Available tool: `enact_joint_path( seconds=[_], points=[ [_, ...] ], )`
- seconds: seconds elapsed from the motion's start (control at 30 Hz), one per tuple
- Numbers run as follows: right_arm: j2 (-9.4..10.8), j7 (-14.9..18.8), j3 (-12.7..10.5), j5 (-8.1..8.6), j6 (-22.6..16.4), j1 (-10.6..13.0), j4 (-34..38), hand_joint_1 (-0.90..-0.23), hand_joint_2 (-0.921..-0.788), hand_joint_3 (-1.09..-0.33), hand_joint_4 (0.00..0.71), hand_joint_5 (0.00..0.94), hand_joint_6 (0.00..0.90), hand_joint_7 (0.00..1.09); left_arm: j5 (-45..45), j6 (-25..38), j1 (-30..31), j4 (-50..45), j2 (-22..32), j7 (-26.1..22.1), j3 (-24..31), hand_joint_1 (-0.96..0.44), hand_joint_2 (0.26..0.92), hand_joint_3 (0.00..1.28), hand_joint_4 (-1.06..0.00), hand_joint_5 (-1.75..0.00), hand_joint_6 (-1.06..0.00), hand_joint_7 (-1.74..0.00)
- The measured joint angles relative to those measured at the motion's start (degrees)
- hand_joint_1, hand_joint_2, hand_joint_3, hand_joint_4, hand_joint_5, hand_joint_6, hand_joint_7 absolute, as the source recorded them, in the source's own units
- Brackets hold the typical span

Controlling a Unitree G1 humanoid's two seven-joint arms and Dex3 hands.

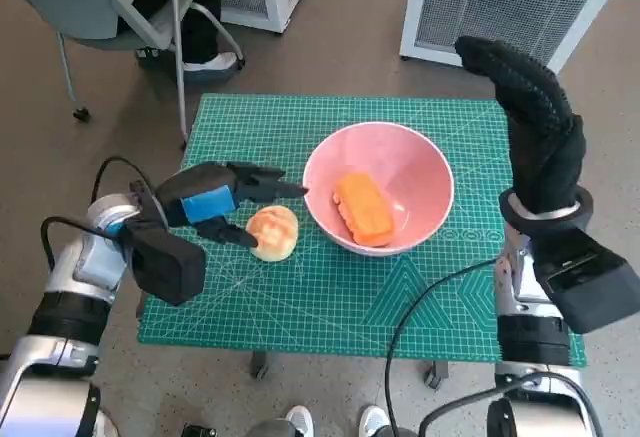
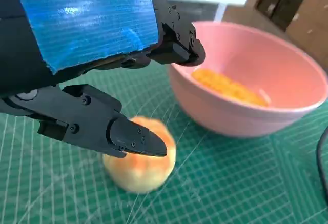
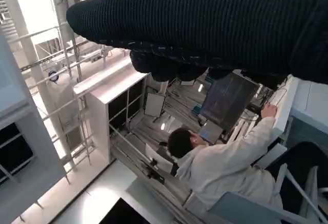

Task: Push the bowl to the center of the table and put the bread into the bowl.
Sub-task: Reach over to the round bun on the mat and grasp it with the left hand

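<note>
L hand (image 1: 222,200) fingers spread above round bread roll (image 1: 273,231), thumb near its side, not clearly gripping. Roll on green cutting mat (image 1: 300,297), just beside pink bowl (image 1: 420,172). Orange bread piece (image 1: 363,207) inside bowl. R hand (image 1: 530,117) raised beside bowl, fingers extended, holding nothing.

Bright, even light; blurred foreground

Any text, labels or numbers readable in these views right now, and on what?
None can be read.
Green cutting mat: printed grid lines and small marks along its edges, too small to read.
Blue tape on the left hand: plain, no writing.
Pink bowl, both bread pieces: no markings.
</note>
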Motion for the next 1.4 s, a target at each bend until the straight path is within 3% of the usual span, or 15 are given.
enact_joint_path(
  seconds=[0.97,1.37,1.4],
  points=[
    [0.07,0.04,0.00,0.49,0.84,0.00,0.36,-0.607,-0.921,-0.739,0.344,0.001,0.066,0.62,3.11,4.73,0.48,3.96,-0.90,-1.67,-4.27,-0.13,0.840,0.00,-0.45,-0.01,-0.53,-0.01],
    [0.09,0.04,0.05,0.37,0.93,0.00,0.39,-0.607,-0.921,-0.740,0.343,0.001,0.065,0.62,5.39,3.77,-1.88,10.36,-3.34,3.79,-5.76,0.04,0.881,0.02,-0.63,-0.07,-0.68,-0.08],
    [0.09,0.04,0.05,0.35,0.93,0.00,0.39,-0.607,-0.921,-0.740,0.343,0.001,0.065,0.62,5.48,3.67,-1.98,10.85,-3.49,4.40,-5.79,-0.10,0.895,0.07,-0.71,-0.11,-0.65,-0.53]
  ],
)
